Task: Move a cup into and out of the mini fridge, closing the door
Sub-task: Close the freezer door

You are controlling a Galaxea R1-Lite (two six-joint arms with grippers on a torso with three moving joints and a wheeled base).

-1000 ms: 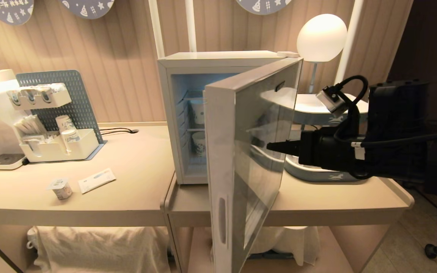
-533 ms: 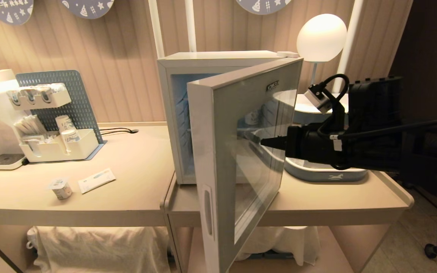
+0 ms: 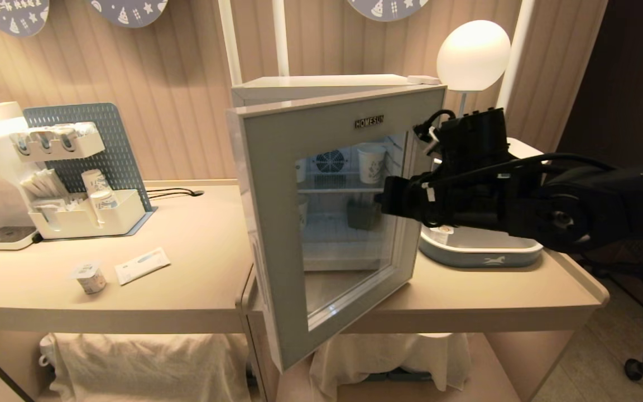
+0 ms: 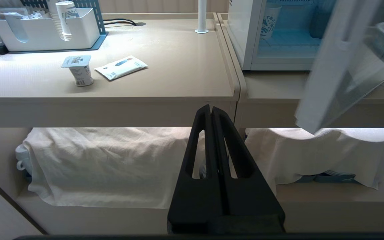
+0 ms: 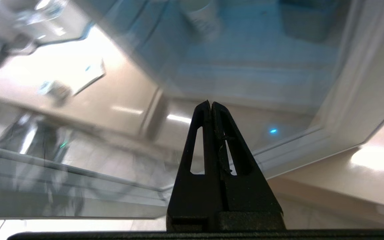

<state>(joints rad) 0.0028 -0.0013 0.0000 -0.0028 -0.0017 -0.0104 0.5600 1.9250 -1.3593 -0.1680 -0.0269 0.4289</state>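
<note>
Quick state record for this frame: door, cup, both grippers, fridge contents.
door: ajar, not latched on the mini fridge
right gripper: shut, tips against the door's glass, holds nothing
left gripper: shut, holds nothing, low in front of the table
cup: upright on the table, left of the fridge, beside a flat packet
inside fridge: paper cup on upper shelf

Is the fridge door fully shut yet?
No: the door still stands ajar from the mini fridge, its free edge swung out.
</note>
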